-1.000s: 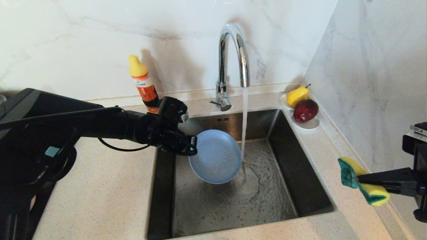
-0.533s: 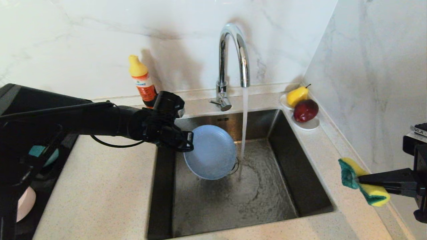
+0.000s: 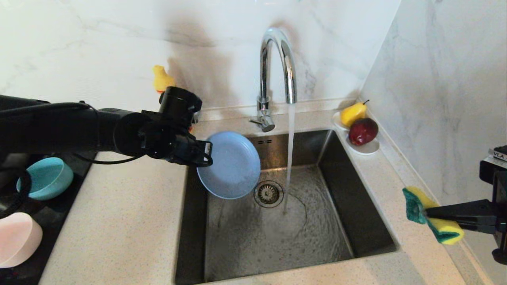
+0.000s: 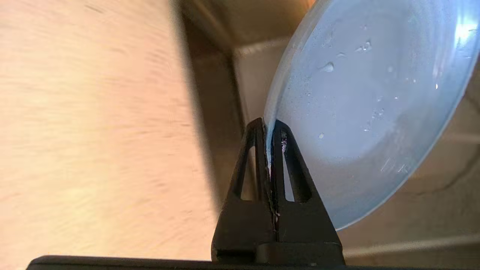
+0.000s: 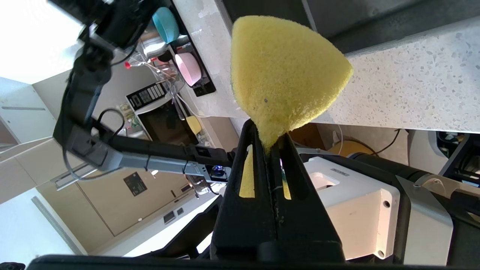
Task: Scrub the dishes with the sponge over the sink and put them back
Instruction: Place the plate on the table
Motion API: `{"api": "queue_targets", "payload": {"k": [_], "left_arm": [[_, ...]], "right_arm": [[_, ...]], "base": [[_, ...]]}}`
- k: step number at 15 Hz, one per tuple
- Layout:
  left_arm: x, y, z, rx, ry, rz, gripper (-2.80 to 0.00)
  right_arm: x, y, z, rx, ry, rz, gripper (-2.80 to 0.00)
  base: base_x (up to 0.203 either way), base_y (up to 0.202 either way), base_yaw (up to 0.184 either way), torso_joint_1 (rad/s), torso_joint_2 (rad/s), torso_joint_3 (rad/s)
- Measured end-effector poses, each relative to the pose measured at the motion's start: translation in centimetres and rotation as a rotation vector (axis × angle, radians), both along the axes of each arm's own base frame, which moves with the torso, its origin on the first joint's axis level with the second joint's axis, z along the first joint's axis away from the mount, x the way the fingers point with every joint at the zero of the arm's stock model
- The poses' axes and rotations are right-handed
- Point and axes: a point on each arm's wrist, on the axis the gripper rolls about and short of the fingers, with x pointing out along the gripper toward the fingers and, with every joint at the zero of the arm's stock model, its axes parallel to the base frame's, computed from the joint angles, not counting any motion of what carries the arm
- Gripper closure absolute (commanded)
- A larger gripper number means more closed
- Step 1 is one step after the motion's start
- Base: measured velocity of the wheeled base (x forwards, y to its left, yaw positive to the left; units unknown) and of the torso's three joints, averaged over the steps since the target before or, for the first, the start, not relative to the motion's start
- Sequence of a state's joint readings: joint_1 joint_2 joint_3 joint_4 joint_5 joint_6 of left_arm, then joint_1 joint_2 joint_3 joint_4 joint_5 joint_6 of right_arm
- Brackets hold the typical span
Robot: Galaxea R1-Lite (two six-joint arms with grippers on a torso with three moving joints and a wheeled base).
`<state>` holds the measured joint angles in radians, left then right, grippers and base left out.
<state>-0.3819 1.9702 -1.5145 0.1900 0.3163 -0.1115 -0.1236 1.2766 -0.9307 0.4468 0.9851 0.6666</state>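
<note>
The slate-blue plate [image 3: 231, 166] hangs tilted over the left rear part of the steel sink [image 3: 368, 221], wet with droplets [image 4: 360, 112]. My left gripper [image 3: 204, 155] is shut on its rim [image 4: 268, 127]. At the right, over the counter edge, my right gripper [image 3: 427, 213] is shut on the yellow and green sponge [image 3: 431, 215] [image 5: 285, 71], which bulges past the jaws. A teal bowl [image 3: 46, 178] and a pale pink bowl [image 3: 18, 239] sit on the black rack at the far left.
Water runs from the curved chrome tap [image 3: 277, 67] into the sink beside the strainer drain [image 3: 268, 193]. A yellow-capped bottle [image 3: 163, 79] stands behind my left wrist. A white saucer [image 3: 366, 147] with a pear and a red fruit sits at the back right corner.
My left arm has carried the plate up and to the left, away from the water stream, uncovering the drain and the two bowls. The right arm with the sponge has kept still.
</note>
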Motion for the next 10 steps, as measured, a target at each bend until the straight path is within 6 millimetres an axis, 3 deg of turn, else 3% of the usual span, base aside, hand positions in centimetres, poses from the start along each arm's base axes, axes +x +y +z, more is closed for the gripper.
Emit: {"api": "queue_targets", "payload": {"k": [5,10], "left_arm": [[-2.8,1.3,3.2,-0.011,-0.073,0.024,0.0],[-4.9,3.9,3.0,-0.05,-0.038,0.081,0.0]], "right_arm": [[0.0,0.0,-0.2,0.001,0.008,-0.001,0.0],[0.2,-0.3,-0.5,-0.005,-0.002,-0.01,0.0]], "base": [[0.0,0.0,0.0,0.0,0.0,0.0],[0.0,0.0,0.0,0.0,0.0,0.0]]}}
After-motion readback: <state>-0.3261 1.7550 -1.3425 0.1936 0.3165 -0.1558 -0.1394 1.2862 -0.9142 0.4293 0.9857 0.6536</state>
